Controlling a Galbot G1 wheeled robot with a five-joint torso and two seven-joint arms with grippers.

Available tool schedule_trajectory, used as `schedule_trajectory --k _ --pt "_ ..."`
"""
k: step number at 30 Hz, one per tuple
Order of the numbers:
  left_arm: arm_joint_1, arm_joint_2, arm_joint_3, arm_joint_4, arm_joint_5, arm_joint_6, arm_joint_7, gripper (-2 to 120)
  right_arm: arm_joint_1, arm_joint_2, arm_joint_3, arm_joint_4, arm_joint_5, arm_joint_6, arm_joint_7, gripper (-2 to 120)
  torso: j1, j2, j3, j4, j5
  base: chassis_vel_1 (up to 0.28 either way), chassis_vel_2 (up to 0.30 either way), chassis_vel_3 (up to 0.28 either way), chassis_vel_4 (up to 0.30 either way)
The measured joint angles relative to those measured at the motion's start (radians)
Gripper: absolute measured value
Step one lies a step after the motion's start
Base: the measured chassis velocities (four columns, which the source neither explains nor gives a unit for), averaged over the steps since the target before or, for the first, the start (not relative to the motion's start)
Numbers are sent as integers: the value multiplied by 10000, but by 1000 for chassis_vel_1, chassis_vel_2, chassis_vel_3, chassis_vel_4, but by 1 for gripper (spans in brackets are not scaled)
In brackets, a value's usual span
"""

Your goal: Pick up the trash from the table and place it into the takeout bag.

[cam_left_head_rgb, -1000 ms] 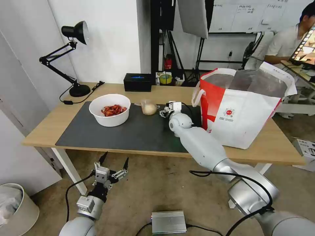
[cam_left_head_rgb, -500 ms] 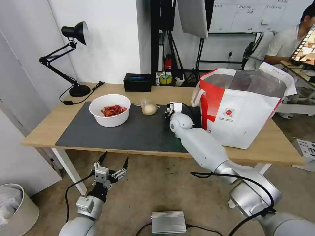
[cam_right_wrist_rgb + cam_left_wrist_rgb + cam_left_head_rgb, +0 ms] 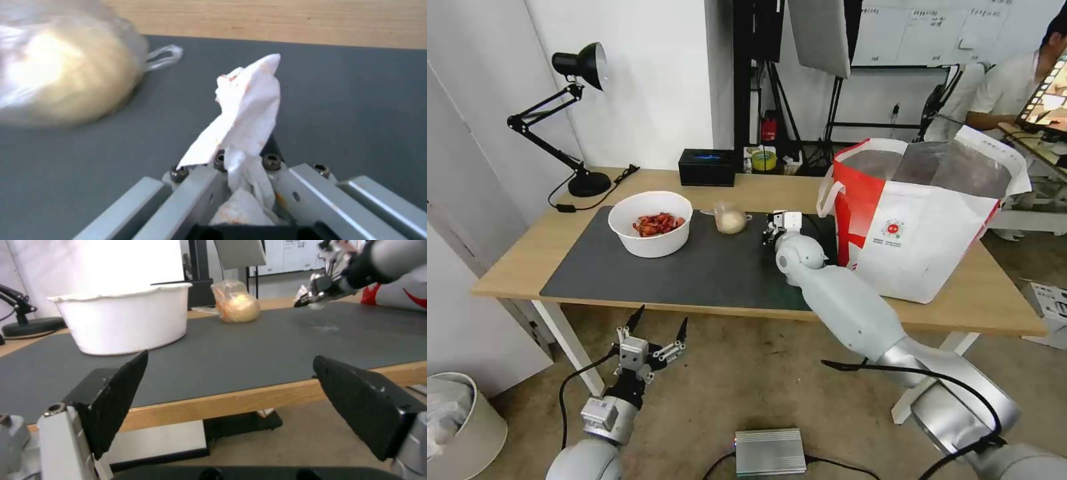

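The right gripper (image 3: 772,227) sits low over the dark grey mat (image 3: 694,267) on the light-wood table (image 3: 527,260), between the clear cup with beige lump (image 3: 730,218) and the takeout bag (image 3: 920,220); its metal fingers are pinched together on the crumpled white tissue (image 3: 242,123), a thin, wrinkled sheet with faint reddish stains that sticks up out of the jaws in a twisted point. The cup is soft, glossy plastic around a rounded pale dough-like ball, and it rests on the mat near the gripper. Farther along the mat stands the white round bowl (image 3: 651,223), smooth-walled and holding a small heap of red shells (image 3: 658,223). The bag is tall and boxy, white in front with a red side panel, a small round red logo, a loop handle and a shiny silver lining at its open mouth; it stands on the table's right end. The left gripper (image 3: 657,331) hangs below the table's front edge, its flat black, rough-surfaced fingers (image 3: 118,400) spread wide apart with nothing between them
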Motion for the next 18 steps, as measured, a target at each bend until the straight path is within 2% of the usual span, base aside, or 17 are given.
schedule_trajectory --k 1,4,5,8,9,12,14,16,18 --pt "0 0 0 0 0 0 0 100 0 0 0 0 0 0 0 0 0 0 0 0 0 0 0 0 0" --pt "-3 -2 12 -15 -7 -1 -5 100 -571 -689 81 1851 255 -169 219 0 0 0 -2 1 0 0 0 0 0" --pt "-3 -2 12 -15 -7 -1 -5 100 -571 -689 81 1851 255 -169 219 0 0 0 -2 1 0 0 0 0 0" --pt "-2 7 28 -65 -13 -1 -9 100 -1076 -1368 262 3561 362 -313 357 0 0 0 -3 0 0 0 0 0 0" --pt "-2 7 28 -65 -13 -1 -9 100 -1076 -1368 262 3561 362 -313 357 0 0 0 -3 0 0 0 0 0 0" --pt "10 6 53 -100 -15 -1 -13 100 -1378 -1994 509 4936 348 -331 385 0 0 0 -3 -1 0 0 0 0 0" --pt "15 2 57 -109 -14 -1 -13 100 -1430 -2152 586 5234 336 -331 406 0 -1 1 -3 0 0 0 0 0 0" --pt "49 -9 61 -139 -13 3 -17 100 -1553 -2799 1000 6269 211 -331 449 0 -1 1 -3 0 -1 0 0 0 0" --pt "63 -15 64 -154 -7 5 -19 100 -1573 -3013 1180 6551 142 -331 459 0 -1 0 -3 -1 0 0 0 0 0"
